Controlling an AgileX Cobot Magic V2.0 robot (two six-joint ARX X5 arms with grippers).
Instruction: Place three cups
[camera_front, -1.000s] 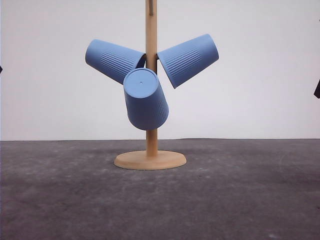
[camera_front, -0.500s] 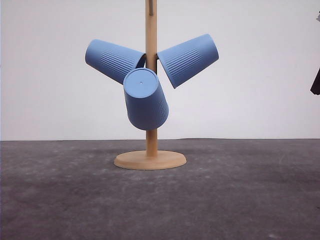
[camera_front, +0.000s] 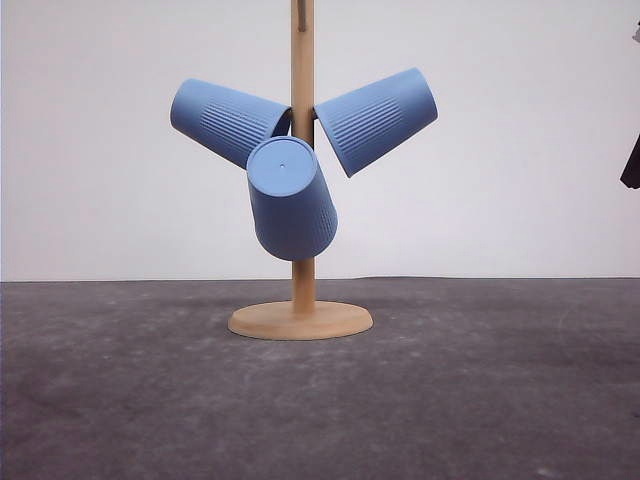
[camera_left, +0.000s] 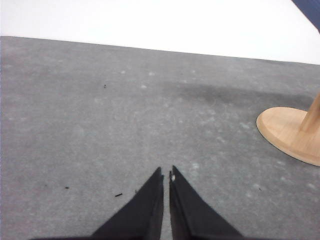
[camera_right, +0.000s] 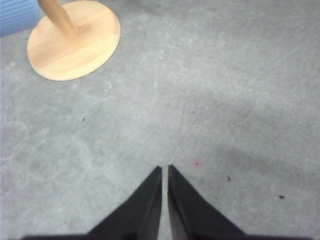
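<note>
Three light-blue cups hung on a wooden stand (camera_front: 302, 200), each slipped mouth-first over a peg. Left cup (camera_front: 226, 121) angled up and to the left, base outward. Right cup (camera_front: 378, 118) angled up to the right, likewise base outward. Front cup (camera_front: 291, 200) pointing toward the camera and tilting up a little, flat base in plain sight. Stand's round foot (camera_front: 300, 320) resting on the grey surface (camera_front: 480, 400), near the middle, toward the back.

Left pincer (camera_left: 166, 181) clenched, tips almost touching, grasping nothing, low over bare surface with the foot off to one side. Right pincer (camera_right: 164, 172) also clenched and empty, foot and lower post well apart from it.

Judged from the look: thin, light, fairly stiff plastic, likely to flex if squeezed hard. Fine vertical ribbing on the sides probably good for friction; smooth rim band more slippery. Tapered wall apt to squirt out of a pinch near the narrow end. Best hold probably across the ribbed mid-body, with gentle pressure. All three seemingly placed already; little left but keeping clear of the stand, easily tipped by a nudge.
</note>
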